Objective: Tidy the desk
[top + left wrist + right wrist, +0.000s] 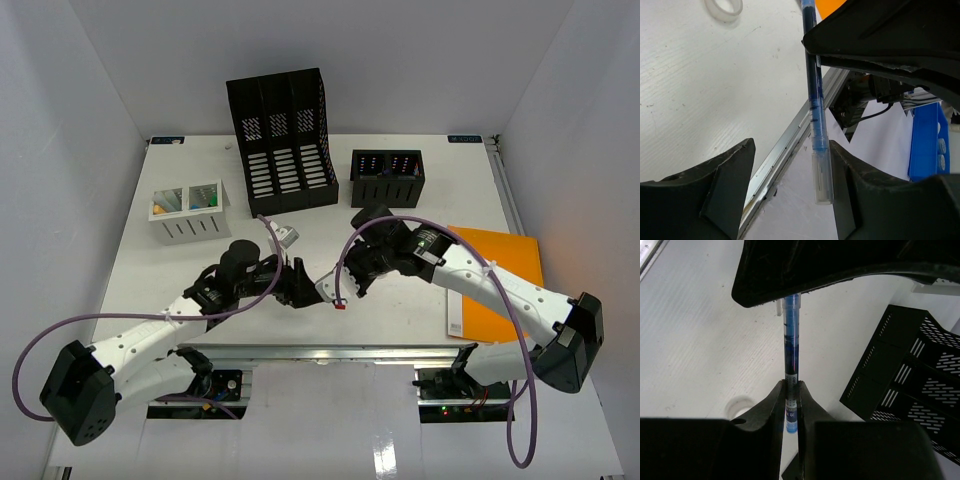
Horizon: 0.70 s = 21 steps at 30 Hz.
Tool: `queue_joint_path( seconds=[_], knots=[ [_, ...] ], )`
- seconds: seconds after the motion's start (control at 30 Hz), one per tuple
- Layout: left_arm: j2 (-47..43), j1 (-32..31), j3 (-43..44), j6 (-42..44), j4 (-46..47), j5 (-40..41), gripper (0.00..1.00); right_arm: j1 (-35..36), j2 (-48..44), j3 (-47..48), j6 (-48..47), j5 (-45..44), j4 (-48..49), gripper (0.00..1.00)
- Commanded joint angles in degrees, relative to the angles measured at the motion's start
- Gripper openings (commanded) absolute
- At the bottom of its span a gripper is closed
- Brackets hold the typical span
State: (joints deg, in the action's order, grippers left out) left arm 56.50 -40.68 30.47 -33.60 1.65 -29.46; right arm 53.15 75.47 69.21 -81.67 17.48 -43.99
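Observation:
The white desk has a silver rail along its front edge. My right gripper is shut on a blue pen near one end and holds it above the desk's front middle. In the right wrist view its fingers pinch the barrel. My left gripper is open, facing the right one. In the left wrist view the pen hangs between its jaws with the clear cap end close to the right finger; I cannot tell whether it touches.
A black file organiser and a small black holder stand at the back. A white basket is at the left, an orange folder at the right. A white tape roll lies beneath the grippers.

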Motion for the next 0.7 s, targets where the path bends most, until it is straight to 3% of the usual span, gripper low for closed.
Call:
queue_joint_path(
  seconds=[0.0,0.33,0.5,0.67],
  knots=[
    [1.1,0.3,2.4,0.5,2.1,-3.8,0.62,1.1,-1.8,-1.8,-1.9,-2.5,2.7,0.08],
    [6.1,0.3,4.9,0.5,2.9,-8.0,0.43,3.2,-1.6,-4.7,-4.3,-7.0,5.0,0.08],
    [7.6,0.3,4.7,0.3,3.5,-9.8,0.2,3.6,-1.2,-4.1,-4.2,-7.0,5.4,0.1],
    [7.6,0.3,3.3,-0.6,5.3,-9.9,0.02,3.8,-1.2,-4.2,-3.8,-7.3,6.5,0.23]
  ],
)
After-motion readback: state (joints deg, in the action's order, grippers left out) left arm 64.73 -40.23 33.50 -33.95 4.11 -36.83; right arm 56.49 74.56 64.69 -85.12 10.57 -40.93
